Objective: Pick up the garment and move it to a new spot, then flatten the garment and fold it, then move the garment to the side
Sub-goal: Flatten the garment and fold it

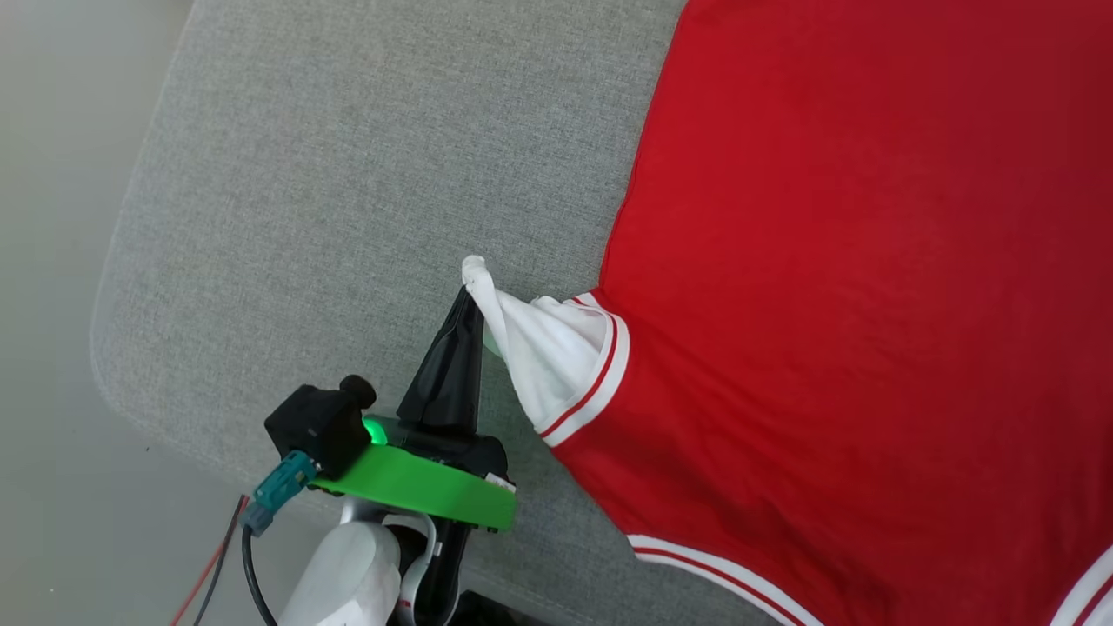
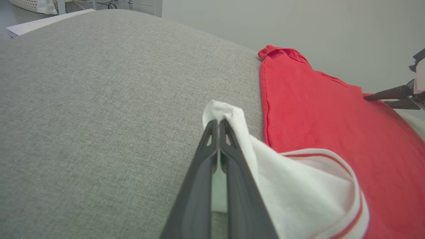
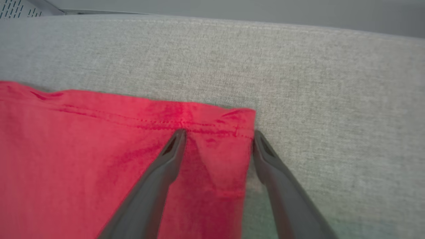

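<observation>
Red cloth: the garment (image 1: 852, 261) is judged light, soft and limp, so sagging and creasing are expected wherever it is not held
Place: it is spread flat over the right part of a grey woven cushion (image 1: 348, 174)
White sleeve: the sleeve (image 1: 556, 356), edged with red-and-white trim (image 1: 600, 374), is drawn to a point off the garment's left side
Left gripper: the left gripper (image 1: 469, 296) is clenched on the sleeve's tip
Right gripper: the right gripper (image 3: 219, 132) is spread apart astride a hem corner (image 3: 232, 122), one finger on the cloth, the other just past its edge, nothing gripped
Hold: hems, corners and sleeve ends are judged the surest places to be taken
Writing: no brand, label or lettering can be read
</observation>
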